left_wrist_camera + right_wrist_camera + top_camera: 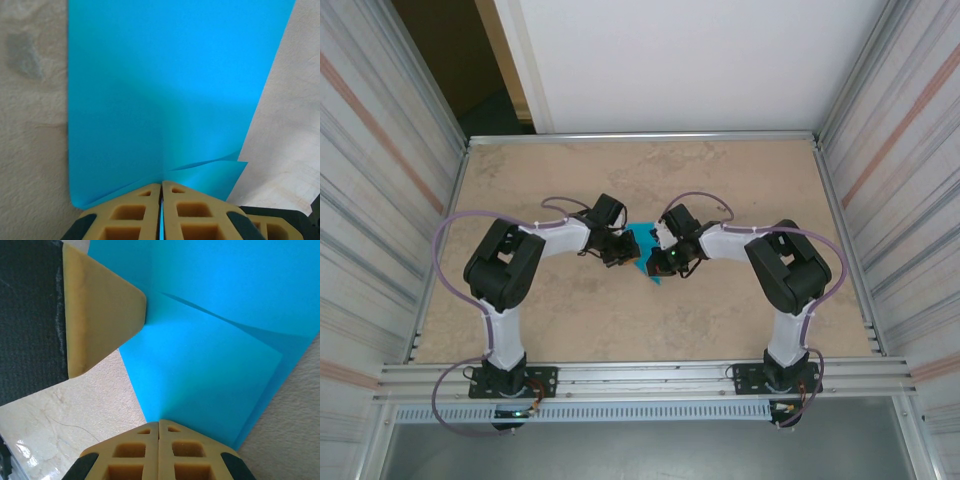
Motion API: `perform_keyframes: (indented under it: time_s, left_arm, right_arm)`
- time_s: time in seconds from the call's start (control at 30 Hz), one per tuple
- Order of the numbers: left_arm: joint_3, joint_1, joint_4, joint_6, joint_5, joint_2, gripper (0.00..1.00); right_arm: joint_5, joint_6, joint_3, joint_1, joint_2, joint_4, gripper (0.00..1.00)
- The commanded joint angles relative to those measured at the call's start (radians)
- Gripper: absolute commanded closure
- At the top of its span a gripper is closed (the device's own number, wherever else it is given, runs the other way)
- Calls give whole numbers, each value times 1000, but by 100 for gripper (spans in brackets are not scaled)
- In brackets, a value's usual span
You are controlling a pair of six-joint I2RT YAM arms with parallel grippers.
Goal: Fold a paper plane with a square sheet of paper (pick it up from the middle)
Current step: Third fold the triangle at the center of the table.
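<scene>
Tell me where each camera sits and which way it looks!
Top external: high behind the arms, looking down at the table; both whole arms show, the left gripper and right gripper meeting at the blue paper.
Left wrist: on the left arm's wrist, looking along its slightly open jaws at the paper.
Right wrist: on the right arm's wrist, looking along its shut jaws at the paper, the left gripper's finger beyond.
Shared: all three see the paper; only the right wrist view shows it pinched.

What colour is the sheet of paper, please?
The sheet of paper is plain turquoise-blue, clearest in the left wrist view.
</scene>
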Motion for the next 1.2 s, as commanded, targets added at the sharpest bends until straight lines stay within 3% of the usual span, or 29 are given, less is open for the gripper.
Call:
perform_keyframes:
  time_s: [0.0, 0.13, 0.27, 0.73, 0.9, 1.17]
  left_arm:
    - [7, 5, 5, 57, 5, -17, 87]
    - [-21, -1, 80, 76, 30, -87, 85]
    - [-86, -32, 133, 95, 35, -114, 94]
    - [-96, -57, 112, 117, -11, -46, 98]
    - [-107, -19, 71, 189, -105, -33, 98]
    - [-101, 127, 60, 266, -72, 3, 97]
  right_arm:
    - [34, 4, -18, -8, 47, -57, 100]
    - [46, 6, -26, -18, 41, -73, 100]
    - [35, 13, -29, -22, 33, -66, 100]
    - [41, 9, -21, -23, 40, -91, 100]
    - [52, 2, -21, -27, 43, -108, 100]
    - [56, -2, -29, -27, 45, -108, 100]
